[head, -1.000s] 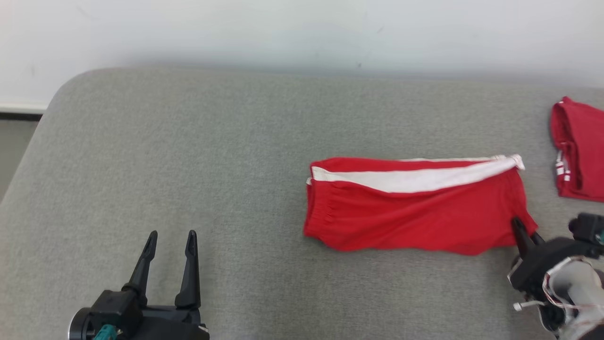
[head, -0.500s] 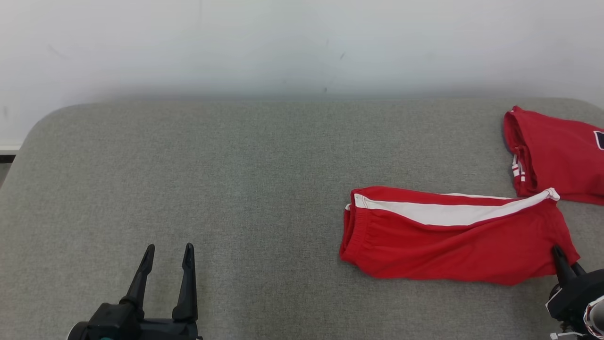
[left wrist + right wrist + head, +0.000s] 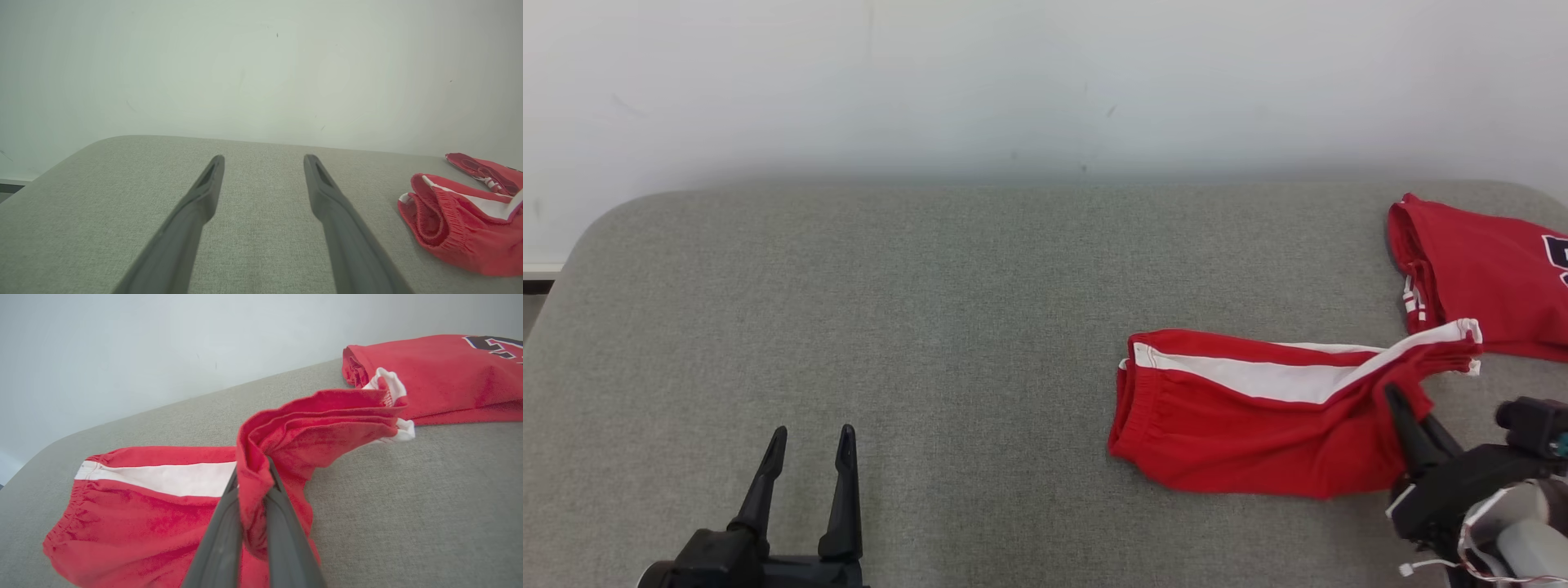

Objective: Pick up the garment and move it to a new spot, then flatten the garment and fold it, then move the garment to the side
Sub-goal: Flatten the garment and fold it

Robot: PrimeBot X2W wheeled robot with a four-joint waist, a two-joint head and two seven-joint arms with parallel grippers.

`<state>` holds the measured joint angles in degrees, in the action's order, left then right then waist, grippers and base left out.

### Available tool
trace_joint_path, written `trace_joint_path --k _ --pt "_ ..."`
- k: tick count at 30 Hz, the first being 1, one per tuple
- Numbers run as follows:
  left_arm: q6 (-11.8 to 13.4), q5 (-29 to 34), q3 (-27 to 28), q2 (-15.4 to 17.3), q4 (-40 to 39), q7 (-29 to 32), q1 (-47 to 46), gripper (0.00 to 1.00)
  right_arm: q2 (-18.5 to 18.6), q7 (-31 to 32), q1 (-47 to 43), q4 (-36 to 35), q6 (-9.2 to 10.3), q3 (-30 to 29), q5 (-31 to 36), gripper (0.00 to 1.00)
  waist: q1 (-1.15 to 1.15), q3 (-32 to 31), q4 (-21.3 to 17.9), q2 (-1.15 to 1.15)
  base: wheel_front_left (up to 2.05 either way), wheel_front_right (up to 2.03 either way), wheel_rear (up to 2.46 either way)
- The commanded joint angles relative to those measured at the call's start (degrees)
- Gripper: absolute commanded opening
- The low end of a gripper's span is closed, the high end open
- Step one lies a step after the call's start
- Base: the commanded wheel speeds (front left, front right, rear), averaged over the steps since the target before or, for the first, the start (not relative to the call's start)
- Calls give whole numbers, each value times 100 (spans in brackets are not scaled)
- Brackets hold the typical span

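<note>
Shorts (image 3: pixel 1258 425): right of pad (image 3: pixel 931 327), just beside shirt (image 3: pixel 1478 278). Our right gripper (image 3: pixel 1409 408), clamped on leg-end corner, now lifts it where it lay flat; we judge fold beginning. Left gripper (image 3: pixel 810 433): fingers apart, idle.

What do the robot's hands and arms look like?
The left gripper and right gripper each have two long, dark, pointed jaws on a black base. Behind the right one is a pale grey forearm with white and reddish wires looped around it.

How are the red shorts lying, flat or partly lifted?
Partly lifted: the right gripper, shut on the red shorts, holds the leg end up; the waistband end lies flat.
</note>
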<state>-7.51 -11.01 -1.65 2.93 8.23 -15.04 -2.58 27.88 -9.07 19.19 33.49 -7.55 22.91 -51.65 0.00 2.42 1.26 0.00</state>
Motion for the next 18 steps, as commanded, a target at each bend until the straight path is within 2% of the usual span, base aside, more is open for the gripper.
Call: trace_joint_path --k 1,11,18 --pt "5 12 4 -7 -7 -18 34 100 -97 45 -75 -164 17 19 112 0 0 9 20 0 0 0 0" --pt "5 -16 -38 -7 -2 -18 -71 100 -670 495 -251 -1098 17 163 771 0 0 89 187 0 0 0 0" --pt "5 -106 -101 -7 46 -18 -189 100 -1076 835 -374 -1404 17 204 1117 0 0 159 364 0 0 0 0"
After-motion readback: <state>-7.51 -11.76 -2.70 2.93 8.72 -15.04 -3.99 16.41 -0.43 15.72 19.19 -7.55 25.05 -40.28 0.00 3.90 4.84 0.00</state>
